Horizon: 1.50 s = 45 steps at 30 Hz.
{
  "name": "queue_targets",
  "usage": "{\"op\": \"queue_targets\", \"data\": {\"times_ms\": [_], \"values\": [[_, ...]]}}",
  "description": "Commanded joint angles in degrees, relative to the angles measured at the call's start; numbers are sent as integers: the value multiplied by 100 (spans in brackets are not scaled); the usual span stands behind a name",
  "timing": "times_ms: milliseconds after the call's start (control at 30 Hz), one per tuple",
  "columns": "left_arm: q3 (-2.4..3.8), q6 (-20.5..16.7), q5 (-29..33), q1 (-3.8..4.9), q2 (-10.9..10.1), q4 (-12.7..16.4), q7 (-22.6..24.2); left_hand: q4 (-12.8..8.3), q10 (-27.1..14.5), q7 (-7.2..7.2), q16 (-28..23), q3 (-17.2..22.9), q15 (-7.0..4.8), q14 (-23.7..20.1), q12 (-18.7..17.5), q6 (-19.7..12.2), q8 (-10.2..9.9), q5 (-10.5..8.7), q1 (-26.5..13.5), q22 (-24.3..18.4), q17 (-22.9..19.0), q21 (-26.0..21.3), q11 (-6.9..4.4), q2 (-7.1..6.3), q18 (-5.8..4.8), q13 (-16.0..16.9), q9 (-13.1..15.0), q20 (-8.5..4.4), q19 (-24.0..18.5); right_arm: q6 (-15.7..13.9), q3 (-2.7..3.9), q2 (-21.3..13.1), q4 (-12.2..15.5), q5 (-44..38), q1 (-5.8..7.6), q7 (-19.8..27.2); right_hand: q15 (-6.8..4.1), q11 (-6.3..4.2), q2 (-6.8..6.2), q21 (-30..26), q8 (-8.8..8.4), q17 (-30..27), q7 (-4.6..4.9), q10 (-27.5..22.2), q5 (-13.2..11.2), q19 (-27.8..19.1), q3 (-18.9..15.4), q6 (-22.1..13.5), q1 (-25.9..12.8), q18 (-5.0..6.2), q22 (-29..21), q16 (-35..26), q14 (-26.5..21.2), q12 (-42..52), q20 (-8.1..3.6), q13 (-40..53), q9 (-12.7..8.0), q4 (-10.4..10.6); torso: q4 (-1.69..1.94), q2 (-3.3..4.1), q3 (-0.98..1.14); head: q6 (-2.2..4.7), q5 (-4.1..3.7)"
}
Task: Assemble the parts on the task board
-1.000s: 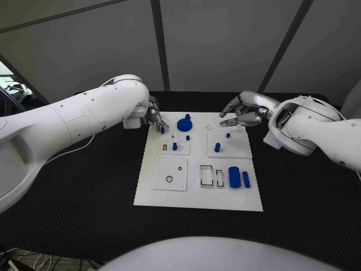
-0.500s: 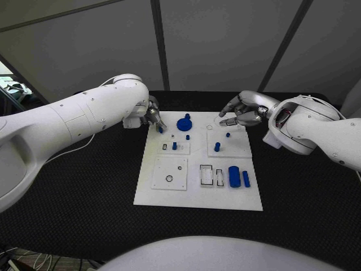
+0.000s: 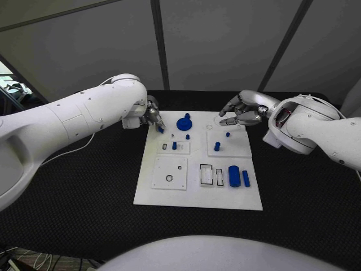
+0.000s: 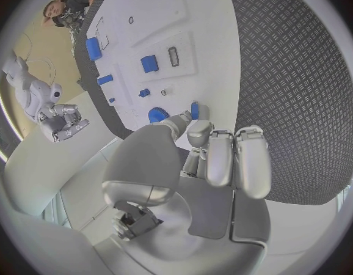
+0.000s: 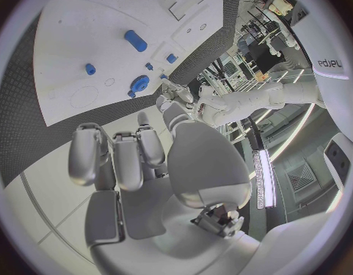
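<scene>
The white task board (image 3: 198, 197) lies in the middle of the black table. My left hand (image 3: 152, 116) hovers over the board's far left corner and pinches a small blue peg (image 3: 160, 129); the left wrist view shows this peg (image 4: 194, 110) at the fingertips (image 4: 185, 121), beside the round blue knob (image 4: 157, 114). That knob (image 3: 184, 123) stands at the board's far edge. My right hand (image 3: 241, 113) hangs over the far right corner with its fingers (image 5: 115, 156) bent and apart, holding nothing. Small blue pegs (image 3: 217, 147) stand in the board's far sections.
A thick blue cylinder (image 3: 234, 176) and a blue bar (image 3: 246, 178) lie on the board's near right part, beside rectangular slots (image 3: 206, 175). A square plate with a round hole (image 3: 169, 178) sits near left. Black mat (image 3: 83, 192) surrounds the board.
My left hand with the blue peg has edged very slightly toward the board's left edge. The right hand has hardly moved.
</scene>
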Motion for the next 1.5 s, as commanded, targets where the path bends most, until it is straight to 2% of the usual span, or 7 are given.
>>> {"op": "queue_targets", "data": {"times_ms": [33,133,500,767,1067,1233,1500], "values": [[3,-193,393,9,-115,144,63,-625,42,-7,22,717,5,284,-23,-24,50,-7,-88,660,281,26,-11,-13,-885,-6,32,-3,131,26,5,1,2,-13,11,44,-42,1,36,-34,22,39,-21,-24,35,-31,-2,22,-20,59,-6,-14,258,-32,-8,-6,-10,26,7,1,1,1,0],[6,-310,561,9,-271,356,33,-653,47,-14,24,818,-1,285,-25,-27,92,-5,-149,658,284,23,-18,-42,-884,-12,64,-7,131,31,5,-4,0,-13,11,43,-42,1,36,-34,22,39,-21,-24,35,-31,-2,22,-20,59,-6,-14,258,-32,-8,-6,-10,26,18,-3,4,-3,-7],[9,-933,764,2,-1028,1654,-86,-713,73,-35,28,1093,-17,287,-25,-48,219,-7,-306,647,287,6,-37,-132,-879,-18,155,-21,126,41,5,-13,-25,-13,11,40,-43,0,35,-35,23,37,-21,-23,37,-31,-1,21,-19,59,-7,-18,258,-33,-9,-6,-10,27,7,0,4,10,35],[2,-1550,273,-138,-1453,2457,-17,-779,90,-62,34,1348,-37,290,-94,-47,345,28,-397,656,293,6,-63,-273,-880,-105,236,-43,134,74,4,0,-60,-13,11,44,-43,0,35,-35,23,37,-21,-23,37,-31,-1,21,-19,59,-7,-18,258,-33,-9,-6,-10,27,9,-3,3,-1,25],[-3,-1784,-151,-322,-1586,2795,-142,-780,166,-84,36,1550,-56,292,-57,-38,440,82,-498,705,296,44,-84,-369,-893,-63,296,-59,165,96,3,9,-79,-13,10,47,-43,0,35,-35,23,37,-21,-23,37,-31,-1,21,-19,59,-7,-18,258,-33,-9,-6,-10,27,-7,2,-5,3,48],[-3,-1767,-246,-384,-1556,2816,-222,-792,199,-104,36,1734,-74,292,-43,-48,546,248,-604,725,297,57,-103,-465,-897,-47,379,-76,178,94,3,9,-78,-13,10,48,-43,0,35,-35,23,37,-21,-23,37,-31,-1,21,-19,59,-7,-18,258,-33,-9,-6,-10,27,-8,3,-4,-1,49],[-4,-1547,-342,-440,-1486,2761,-298,-799,225,-110,37,1785,-79,293,-11,-55,581,283,-636,770,298,94,-110,-496,-909,-8,408,-81,203,70,3,10,-56,-13,10,48,-43,0,35,-35,23,37,-21,-23,37,-31,-1,21,-19,59,-7,-18,258,-33,-9,-6,-10,27,-7,4,0,-8,56]]}}
